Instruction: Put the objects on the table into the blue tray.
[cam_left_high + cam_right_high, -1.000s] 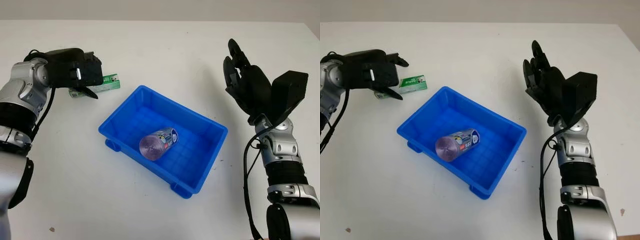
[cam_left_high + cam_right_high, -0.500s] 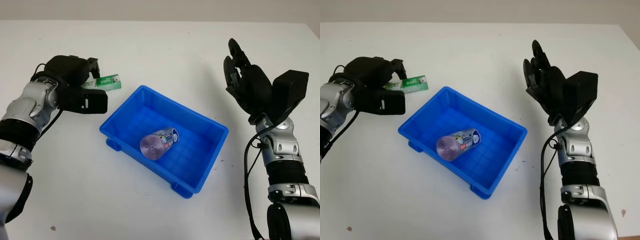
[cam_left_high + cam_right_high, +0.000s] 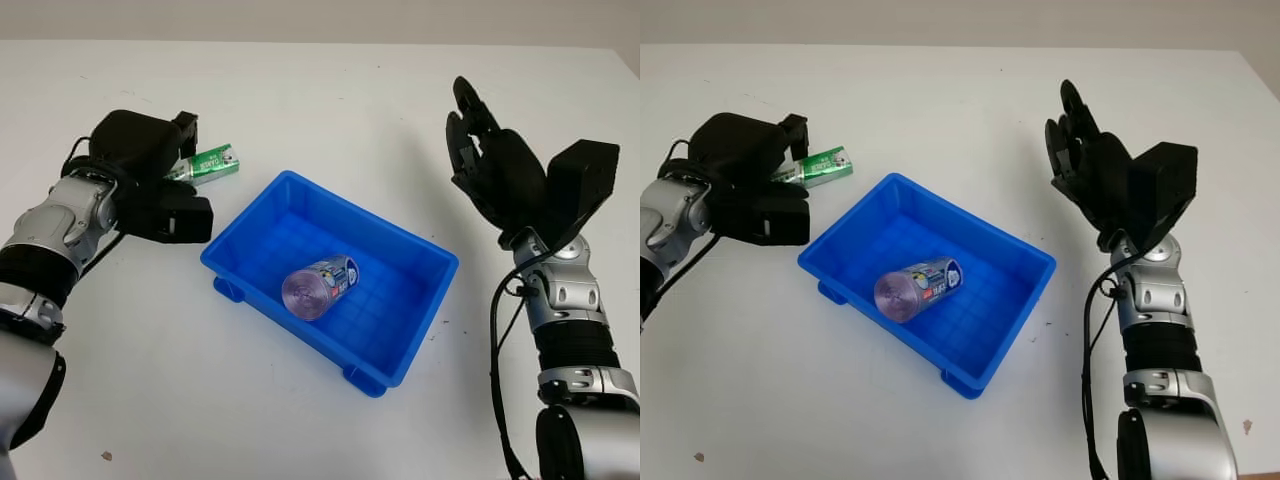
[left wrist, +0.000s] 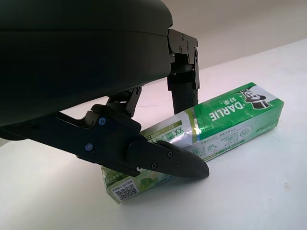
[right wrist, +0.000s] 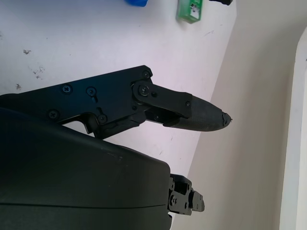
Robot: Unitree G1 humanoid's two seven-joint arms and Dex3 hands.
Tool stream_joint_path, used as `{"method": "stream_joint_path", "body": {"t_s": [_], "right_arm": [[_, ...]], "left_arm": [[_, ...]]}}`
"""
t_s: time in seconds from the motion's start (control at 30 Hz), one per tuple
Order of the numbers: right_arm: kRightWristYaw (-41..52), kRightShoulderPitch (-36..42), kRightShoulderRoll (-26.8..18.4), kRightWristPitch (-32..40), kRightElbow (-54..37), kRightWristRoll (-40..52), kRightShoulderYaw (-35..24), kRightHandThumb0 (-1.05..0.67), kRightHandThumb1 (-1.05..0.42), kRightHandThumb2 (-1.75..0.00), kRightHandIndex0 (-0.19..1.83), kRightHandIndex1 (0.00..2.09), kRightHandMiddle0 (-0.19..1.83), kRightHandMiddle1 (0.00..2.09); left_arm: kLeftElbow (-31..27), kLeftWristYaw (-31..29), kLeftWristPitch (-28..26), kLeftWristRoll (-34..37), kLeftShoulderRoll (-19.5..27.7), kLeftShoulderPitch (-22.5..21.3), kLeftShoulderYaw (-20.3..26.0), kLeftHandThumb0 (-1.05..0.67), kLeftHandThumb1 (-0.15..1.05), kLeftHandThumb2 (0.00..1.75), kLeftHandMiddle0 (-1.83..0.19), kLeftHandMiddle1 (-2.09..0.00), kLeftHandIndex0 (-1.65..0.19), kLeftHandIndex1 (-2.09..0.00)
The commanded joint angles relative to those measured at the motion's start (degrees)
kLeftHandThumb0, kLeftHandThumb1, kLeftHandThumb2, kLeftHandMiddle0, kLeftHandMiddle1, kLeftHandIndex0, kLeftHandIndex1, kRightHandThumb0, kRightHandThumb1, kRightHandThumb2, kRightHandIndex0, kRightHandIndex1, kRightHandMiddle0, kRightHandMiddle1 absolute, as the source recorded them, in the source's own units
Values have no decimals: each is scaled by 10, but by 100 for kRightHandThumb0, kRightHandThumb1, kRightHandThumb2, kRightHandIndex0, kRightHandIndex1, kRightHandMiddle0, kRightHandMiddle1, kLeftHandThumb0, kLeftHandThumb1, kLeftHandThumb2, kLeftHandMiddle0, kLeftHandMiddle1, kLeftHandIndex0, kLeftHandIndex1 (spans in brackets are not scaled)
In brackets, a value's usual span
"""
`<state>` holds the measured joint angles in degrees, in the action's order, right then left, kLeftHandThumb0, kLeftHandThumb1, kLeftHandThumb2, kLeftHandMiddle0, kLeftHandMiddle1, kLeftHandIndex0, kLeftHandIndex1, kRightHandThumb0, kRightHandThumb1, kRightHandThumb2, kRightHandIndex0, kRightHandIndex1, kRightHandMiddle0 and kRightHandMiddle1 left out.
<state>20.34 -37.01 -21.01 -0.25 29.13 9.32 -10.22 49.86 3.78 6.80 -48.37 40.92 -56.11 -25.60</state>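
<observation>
Clamped at upper left by the left hand [image 3: 150, 180], the toothpaste box [image 3: 210, 163] is readied for the blue tray [image 3: 420, 300], while the right hand [image 3: 495, 170] is held open at right.

Black three-finger left hand [image 3: 150, 175], right hand [image 3: 495, 165]; silver jointed forearms, black cables, visible screws.

Toothpaste box [image 3: 203, 164] now in left hand [image 3: 150, 185]
</observation>
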Motion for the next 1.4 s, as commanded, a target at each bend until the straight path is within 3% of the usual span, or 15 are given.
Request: {"method": "stream_joint_path", "body": {"t_s": [0.0,0.07,0.2,0.33,0.53,0.83,1.07,1.17,1.2,1.23,1.3,1.37], "right_arm": [[3,-7,-9,-1,1,3,-5,-60,-105,-64,-19,2,-19,4],[6,-8,-9,-3,3,5,-6,-60,-105,-63,-19,2,-19,3],[7,-10,-7,1,3,8,-7,-60,-105,-62,-19,1,-19,2],[3,-9,-3,2,0,9,-5,-61,-105,-61,-19,2,-19,3],[-8,-9,-2,11,-6,3,0,-64,-105,-59,-18,3,-18,4],[-9,-4,-2,17,-19,6,2,-64,-105,-59,-18,4,-18,5],[-12,4,4,21,-32,12,-3,-62,-105,-60,-19,4,-18,5],[-16,8,4,28,-41,10,-1,-62,-105,-60,-19,5,-18,5],[-16,9,4,29,-43,9,0,-62,-105,-61,-19,5,-18,5],[-17,11,4,29,-44,9,0,-62,-105,-61,-19,5,-18,5],[-18,13,6,29,-48,11,-2,-62,-105,-62,-19,5,-18,5],[-22,17,8,30,-55,11,-2,-62,-105,-62,-18,5,-17,6]], "left_arm": [[-41,-4,3,33,10,-24,40,-40,105,27,-58,-209,-18,-199],[-73,-31,9,104,6,-31,93,-39,105,31,-65,-209,-24,-207],[-141,-122,2,255,-7,-48,189,-31,105,33,-86,-209,-63,-209],[-244,-197,-25,316,5,-49,224,-32,105,34,-102,-209,-84,-209],[-417,-310,-120,404,3,-24,255,-35,105,36,-118,-209,-93,-209],[-564,-398,-214,437,-4,37,232,-31,105,34,-107,-209,-82,-209],[-542,-416,-183,407,-23,72,181,-34,105,37,-106,-209,-82,-209],[-558,-422,-220,405,-37,99,170,-32,105,28,-63,-209,-28,-204],[-563,-429,-229,403,-38,104,163,-32,105,24,-41,-197,-8,-190],[-568,-438,-236,401,-37,107,156,-33,105,21,-25,-169,2,-167],[-565,-456,-235,412,-42,112,151,-34,105,12,-13,-78,12,-105],[-563,-469,-240,417,-46,111,147,-34,104,8,-10,-32,12,-67]]}}
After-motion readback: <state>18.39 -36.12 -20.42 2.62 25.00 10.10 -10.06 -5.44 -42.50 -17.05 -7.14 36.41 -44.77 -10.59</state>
